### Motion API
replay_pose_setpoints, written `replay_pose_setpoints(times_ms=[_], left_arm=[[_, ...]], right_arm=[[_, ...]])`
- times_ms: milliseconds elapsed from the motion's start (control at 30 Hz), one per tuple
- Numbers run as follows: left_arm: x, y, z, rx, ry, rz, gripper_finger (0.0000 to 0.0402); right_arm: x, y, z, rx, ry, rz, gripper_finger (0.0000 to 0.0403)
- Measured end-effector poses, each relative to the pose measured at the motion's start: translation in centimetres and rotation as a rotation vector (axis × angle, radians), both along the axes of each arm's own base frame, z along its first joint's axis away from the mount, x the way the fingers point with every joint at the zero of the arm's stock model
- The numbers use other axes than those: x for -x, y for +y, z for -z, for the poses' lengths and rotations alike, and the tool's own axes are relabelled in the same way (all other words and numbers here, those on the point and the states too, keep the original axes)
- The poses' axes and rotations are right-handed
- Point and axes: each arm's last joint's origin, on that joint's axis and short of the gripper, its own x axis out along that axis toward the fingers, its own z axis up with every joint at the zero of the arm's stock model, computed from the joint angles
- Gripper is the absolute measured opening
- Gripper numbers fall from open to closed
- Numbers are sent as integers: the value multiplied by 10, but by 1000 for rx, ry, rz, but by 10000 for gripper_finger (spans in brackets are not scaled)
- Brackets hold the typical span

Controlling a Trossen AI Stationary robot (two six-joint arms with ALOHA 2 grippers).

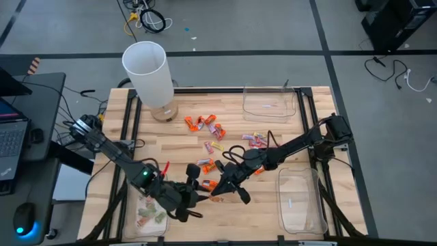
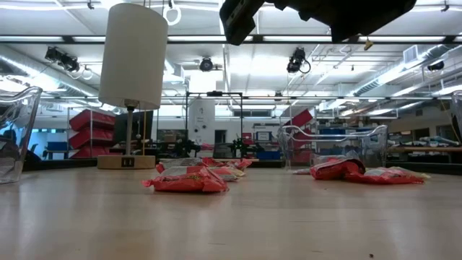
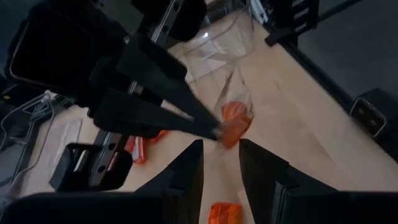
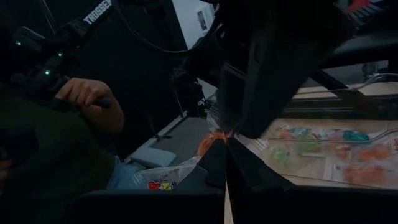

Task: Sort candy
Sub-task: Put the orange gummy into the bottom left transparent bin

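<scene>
Wrapped candy (image 1: pixel 208 125) lies scattered mid-table, some orange, some pink-and-yellow (image 1: pixel 257 140). My right gripper (image 1: pixel 217 189) reaches in from the right and is shut on one orange candy (image 3: pixel 232 128). My left gripper (image 3: pixel 221 149) is open and points at that candy from close by, its fingers a little short of it and touching nothing. Another orange candy (image 3: pixel 224 214) lies on the table under my left gripper. More sweets rest in the clear tray (image 1: pixel 150 217) at the near left. My right gripper pinches the orange candy's wrapper end (image 3: pixel 225 129) between its two fingers, only at their free ends (image 3: pixel 211 127). The fingers come about level from the table's right side. The candy is lifted clear of the table and sticks out beyond the fingertips.
A white-shaded lamp (image 1: pixel 147 68) on a wooden base stands at the far left. One clear tray (image 1: pixel 270 102) sits at the far right, another (image 1: pixel 300 201) at the near right. Beyond the table, a person's hand (image 4: pixel 87 98) grips a handle.
</scene>
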Motion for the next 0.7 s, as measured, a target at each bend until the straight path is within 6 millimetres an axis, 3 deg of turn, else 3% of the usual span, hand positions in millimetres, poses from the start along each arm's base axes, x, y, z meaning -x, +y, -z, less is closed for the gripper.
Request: replay_pose_setpoints(times_ms=[233, 467, 700], left_arm=[[-1, 2, 15, 4, -32, 13, 91], [-1, 2, 20, 13, -40, 17, 11], [-1, 2, 20, 13, -38, 16, 3]], right_arm=[[0, 0, 0, -1, -4, 0, 0], [0, -2, -1, -1, -4, 6, 1], [-1, -6, -1, -4, -2, 15, 17]])
